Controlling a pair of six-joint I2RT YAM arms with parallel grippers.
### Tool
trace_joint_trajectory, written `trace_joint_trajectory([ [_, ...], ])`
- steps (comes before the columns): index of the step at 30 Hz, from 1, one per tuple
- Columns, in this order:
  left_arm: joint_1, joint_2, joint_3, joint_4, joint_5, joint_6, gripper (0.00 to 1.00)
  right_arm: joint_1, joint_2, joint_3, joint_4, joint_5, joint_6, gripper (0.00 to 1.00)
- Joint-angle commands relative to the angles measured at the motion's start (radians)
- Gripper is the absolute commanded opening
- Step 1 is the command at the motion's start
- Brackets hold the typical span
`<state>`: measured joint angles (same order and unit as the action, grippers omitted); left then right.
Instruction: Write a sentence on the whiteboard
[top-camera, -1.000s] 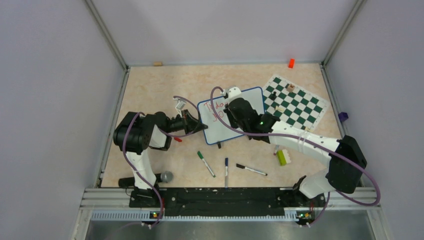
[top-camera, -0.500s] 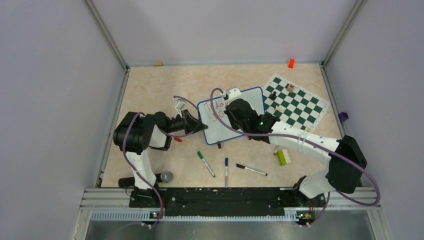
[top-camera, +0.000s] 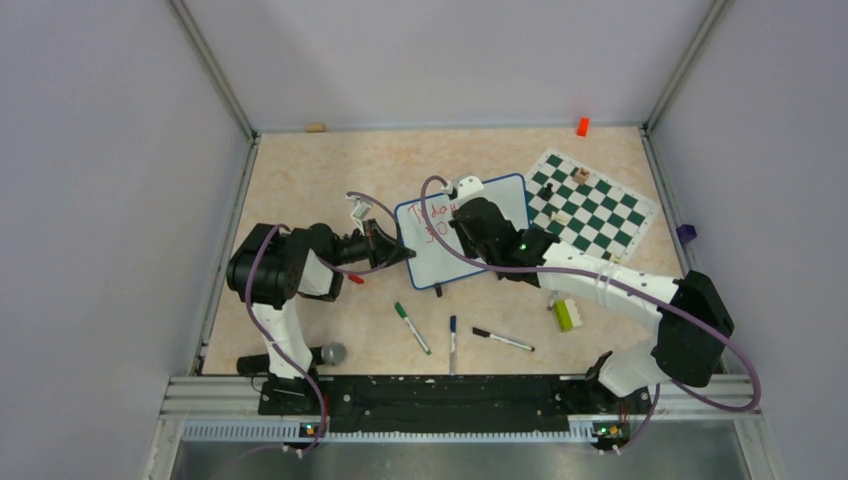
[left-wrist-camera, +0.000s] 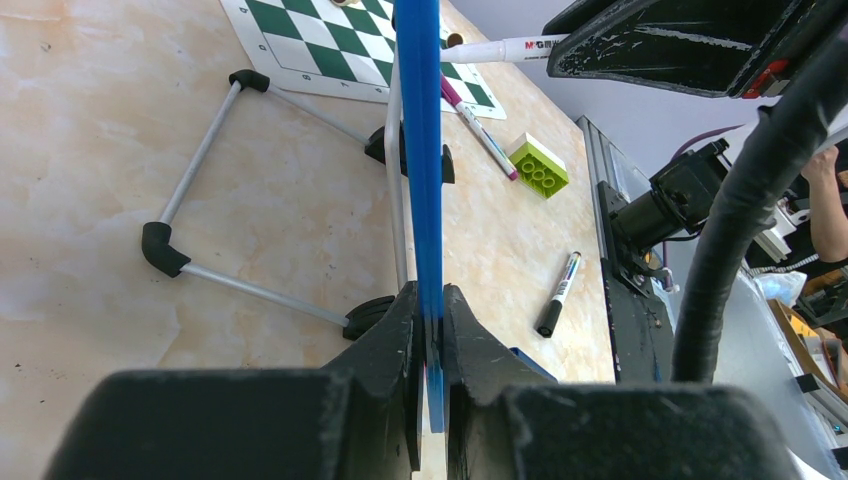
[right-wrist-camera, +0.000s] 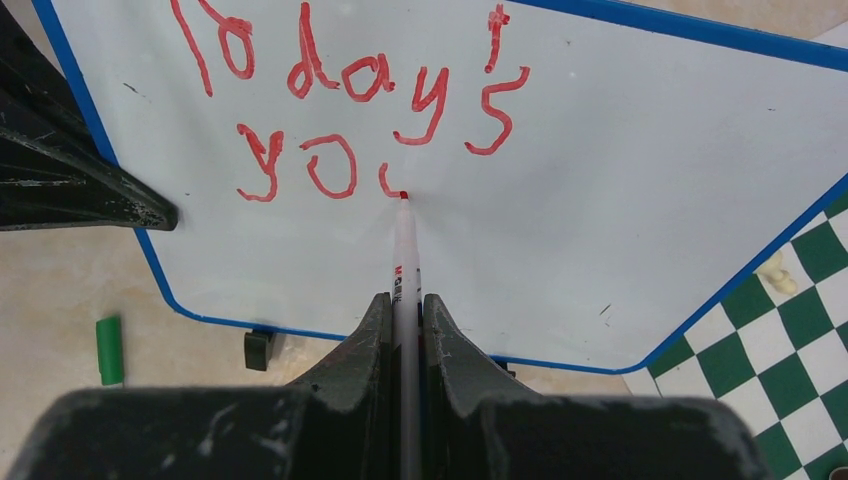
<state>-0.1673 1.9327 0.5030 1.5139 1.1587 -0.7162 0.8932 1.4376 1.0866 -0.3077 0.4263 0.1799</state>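
The small rectangular whiteboard (right-wrist-camera: 620, 180) with a thin blue frame stands propped up near the middle of the table. The left gripper (left-wrist-camera: 430, 300) pinches the board's blue edge tight between its two black fingers, on the board's 9 o'clock side in the top view. The right gripper (right-wrist-camera: 403, 305) is shut on a thin white marker with a red tip (right-wrist-camera: 405, 240).

In the right wrist view the marker runs straight from the fingers at 6 o'clock up to its tip at 12 o'clock. The tip touches the board. The red handwritten words (right-wrist-camera: 350, 110) read "Today's" and, below that, "yo", with a small curl just begun at the tip.

Bare white board lies toward 3 o'clock from the tip, so the next stroke likely goes that way. From the top, the right arm hides only part of the writing; the rest is small but readable there.
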Motion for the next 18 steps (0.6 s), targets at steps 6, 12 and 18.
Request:
trace_joint_trajectory([
  [6, -0.005, -0.01, 0.0, 0.106, 0.04, 0.04, 0.0, -0.018, 0.023, 0.065, 0.02, 0.048, -0.026, 0.0],
  [12, -0.005, -0.008, 0.0, 0.104, 0.04, 0.04, 0.0, -0.025, 0.029, 0.081, 0.022, 0.048, -0.035, 0.0],
  [18, -0.005, -0.006, 0.002, 0.104, 0.041, 0.041, 0.0, -0.026, 0.032, 0.085, 0.022, 0.042, -0.035, 0.0],
])
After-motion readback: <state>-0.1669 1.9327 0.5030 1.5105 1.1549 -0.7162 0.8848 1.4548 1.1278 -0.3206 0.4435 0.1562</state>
